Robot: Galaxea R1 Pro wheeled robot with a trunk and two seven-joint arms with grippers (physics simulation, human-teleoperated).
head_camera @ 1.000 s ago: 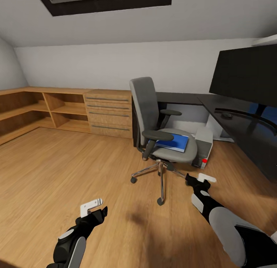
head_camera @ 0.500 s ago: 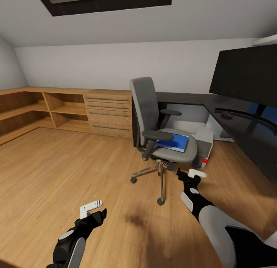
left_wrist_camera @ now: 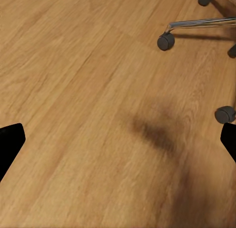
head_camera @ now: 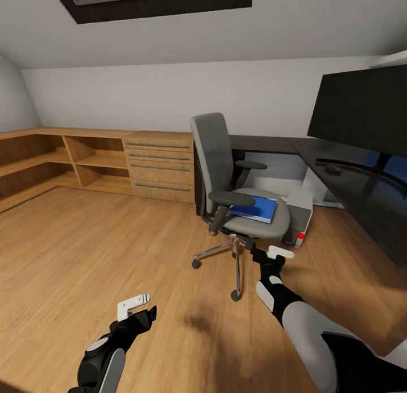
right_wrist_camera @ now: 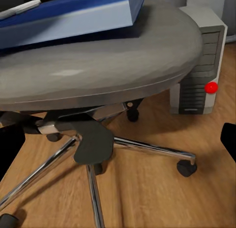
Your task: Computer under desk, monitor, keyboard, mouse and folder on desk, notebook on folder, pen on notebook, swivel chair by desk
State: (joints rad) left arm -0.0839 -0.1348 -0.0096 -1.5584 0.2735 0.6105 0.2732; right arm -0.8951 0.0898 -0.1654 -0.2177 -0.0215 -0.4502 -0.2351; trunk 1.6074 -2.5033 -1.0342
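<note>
The grey swivel chair [head_camera: 226, 173] stands mid-floor, out from the black desk [head_camera: 362, 190]. A blue folder [head_camera: 255, 208] lies on its seat [right_wrist_camera: 98, 71], and in the right wrist view a thin white pen [right_wrist_camera: 19, 9] rests on the folder [right_wrist_camera: 73, 16]. The grey computer [head_camera: 299, 213] sits on the floor under the desk. The monitor [head_camera: 362, 110] and a small black mouse [head_camera: 333, 169] are on the desk. My right gripper [head_camera: 272, 254] hangs open just in front of the seat's edge. My left gripper [head_camera: 135, 306] is open over bare floor. Keyboard and notebook are out of view.
Light wooden shelves and drawers [head_camera: 158, 167] line the back wall left of the chair. The chair's chrome star base and castors [left_wrist_camera: 166, 41] spread over the wooden floor [head_camera: 85, 252] between my arms. Open floor lies to the left.
My right arm has moved left and forward, bringing its gripper up to the front edge of the chair seat. The left arm, the chair and the camera have stayed put.
</note>
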